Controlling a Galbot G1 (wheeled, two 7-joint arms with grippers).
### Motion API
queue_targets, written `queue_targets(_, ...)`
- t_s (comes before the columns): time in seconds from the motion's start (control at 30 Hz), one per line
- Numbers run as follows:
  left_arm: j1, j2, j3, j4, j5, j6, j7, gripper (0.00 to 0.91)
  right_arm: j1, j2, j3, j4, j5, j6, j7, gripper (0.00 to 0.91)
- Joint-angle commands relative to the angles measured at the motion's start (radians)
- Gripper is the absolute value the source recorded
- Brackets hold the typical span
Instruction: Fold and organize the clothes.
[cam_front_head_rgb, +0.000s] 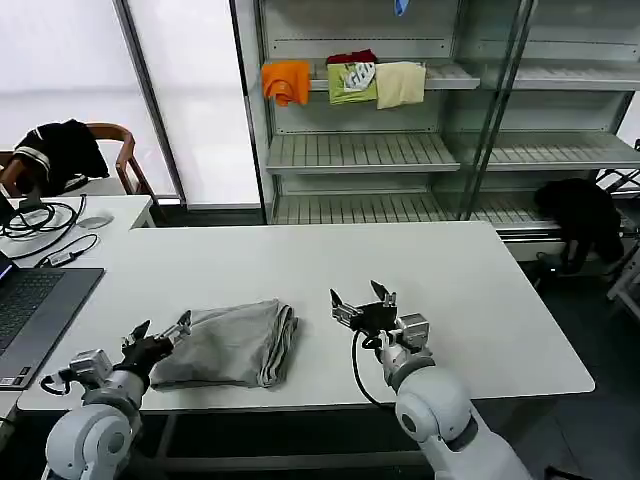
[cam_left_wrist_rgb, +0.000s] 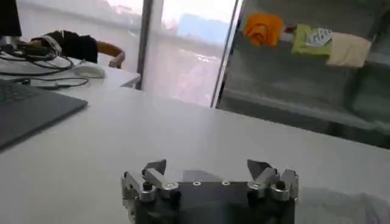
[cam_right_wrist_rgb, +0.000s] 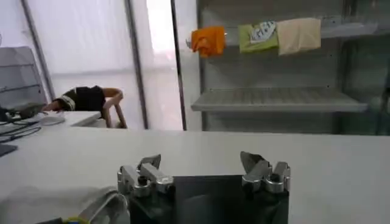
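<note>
T-shirt (cam_front_head_rgb: 233, 344): light grey, already folded into a compact rectangle, lying flat near the front edge of the white table (cam_front_head_rgb: 480, 300), toward the robot's left side, layered folds stacked along the edge facing the right arm. Further back, metal shelving (cam_front_head_rgb: 360, 150) with orange, green and cream folded garments (cam_front_head_rgb: 345, 82) on an upper shelf. To the far left, an open laptop (cam_front_head_rgb: 30, 310) and loose cables (cam_front_head_rgb: 45, 235) on the table.

Left gripper (cam_front_head_rgb: 160, 331): raised over the table at the shirt's left edge, not touching the cloth, fingers spread apart and holding nothing. Right gripper (cam_front_head_rgb: 362, 298): well above bare table, a little apart from the shirt's right edge, fingers likewise parted and empty. Same splayed, empty state visible at the left gripper (cam_left_wrist_rgb: 207, 173) and the right gripper (cam_right_wrist_rgb: 201, 165) in the wrist views.

Judging by the neat bundle, folding largely done; what remains probably a tidy-up or a move to its place.

Risks from here: a one-sided pinch catching only the top layer, so the folds slide open on lifting. A fingertip snagging the soft fabric while pulling away, dragging the bundle askew. Uneven lifting by the two arms, letting the middle sag and the stack unroll. A push from the left, nudging the shirt toward the near table edge.
</note>
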Motion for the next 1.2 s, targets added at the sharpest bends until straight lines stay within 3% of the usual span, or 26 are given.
queue_targets(0.03, 0.009, -0.014, 0.015, 0.054, 0.027, -0.003, 0.031, 0.907, -0.013, -0.006, 0.011, 0.003, 0.004, -0.002, 0.0, 0.907)
queue_targets(0.5, -0.002, -0.008, 0.032, 0.106, 0.033, -0.01, 0.058, 0.907, -0.039, -0.018, 0.027, -0.008, 0.005, 0.001, -0.009, 0.907)
queue_targets(0.57, -0.001, -0.008, 0.032, 0.113, 0.032, -0.014, 0.066, 0.836, -0.038, -0.018, 0.028, -0.008, 0.005, 0.001, -0.01, 0.907)
queue_targets(0.63, 0.001, -0.008, 0.033, 0.117, 0.032, -0.014, 0.07, 0.826, -0.037, -0.018, 0.03, -0.008, 0.005, 0.001, -0.01, 0.907)
queue_targets(0.67, 0.001, -0.009, 0.033, 0.12, 0.032, -0.016, 0.072, 0.746, -0.037, -0.017, 0.03, -0.008, 0.005, 0.001, -0.01, 0.907)
queue_targets(0.77, 0.004, -0.008, 0.035, 0.122, 0.031, -0.019, 0.082, 0.393, -0.039, -0.016, 0.032, -0.008, 0.005, 0.001, -0.01, 0.907)
queue_targets(0.8, 0.005, -0.007, 0.036, 0.122, 0.031, -0.02, 0.084, 0.081, -0.039, -0.016, 0.032, -0.009, 0.005, 0.001, -0.009, 0.907)
queue_targets(0.9, 0.006, -0.008, 0.041, 0.123, 0.032, -0.031, 0.089, 0.02, -0.038, -0.014, 0.033, -0.012, 0.004, 0.002, -0.009, 0.907)
queue_targets(1.2, 0.006, -0.013, 0.042, 0.138, 0.04, -0.065, 0.104, 0.01, -0.036, -0.017, 0.043, -0.005, 0.006, 0.002, -0.009, 0.907)
